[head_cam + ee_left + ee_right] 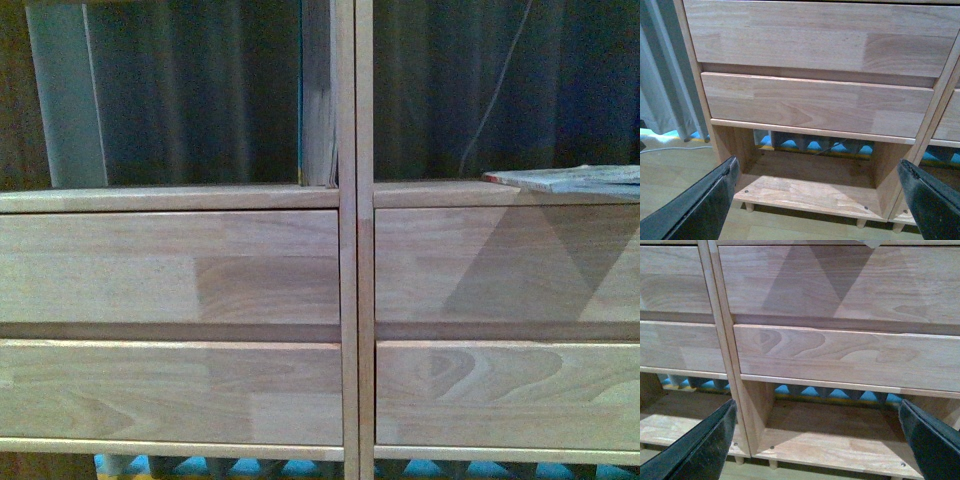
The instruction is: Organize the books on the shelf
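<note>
The light-brown wooden shelf (348,250) fills the front view, two columns with plain drawer fronts. A few thin books (580,180) lie flat on the right column's upper board at the far right edge. No gripper shows in the front view. In the left wrist view my left gripper (820,200) is open and empty, its black fingers (700,205) spread before the shelf's (815,105) left column's bottom compartment. In the right wrist view my right gripper (817,440) is open and empty before the shelf's (840,355) right column's bottom compartment.
A grey-white curtain (662,85) hangs left of the shelf, with a cable on the wooden floor (670,170). Dark curtain shows through the open back (200,90). Blue-and-grey padding (805,390) shows behind the bottom compartments. Short peg legs (751,207) hold the shelf off the floor.
</note>
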Available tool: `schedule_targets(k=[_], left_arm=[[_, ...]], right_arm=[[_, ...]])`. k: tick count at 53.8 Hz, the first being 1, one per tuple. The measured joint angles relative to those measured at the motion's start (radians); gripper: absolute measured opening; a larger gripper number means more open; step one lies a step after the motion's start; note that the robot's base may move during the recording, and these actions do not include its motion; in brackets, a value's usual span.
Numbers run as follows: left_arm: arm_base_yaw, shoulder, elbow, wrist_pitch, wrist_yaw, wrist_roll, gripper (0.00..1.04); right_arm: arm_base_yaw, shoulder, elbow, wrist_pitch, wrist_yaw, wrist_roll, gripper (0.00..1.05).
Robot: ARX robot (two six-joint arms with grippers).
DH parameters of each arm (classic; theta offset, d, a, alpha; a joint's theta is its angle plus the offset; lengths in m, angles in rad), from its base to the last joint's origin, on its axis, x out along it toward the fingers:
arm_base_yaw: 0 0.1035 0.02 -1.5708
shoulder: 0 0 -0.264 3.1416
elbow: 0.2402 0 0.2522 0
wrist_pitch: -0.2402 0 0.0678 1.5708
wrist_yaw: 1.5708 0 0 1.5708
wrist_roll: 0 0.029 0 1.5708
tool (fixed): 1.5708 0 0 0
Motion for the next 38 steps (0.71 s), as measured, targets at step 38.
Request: schedule_targets(k=[38], left_arm=[[0.000,0.000,0.000,0.000,0.000,0.000,0.97]], right_arm=[[-0.067,1.230,0.738,0.555,-0.404,0.953,0.98]])
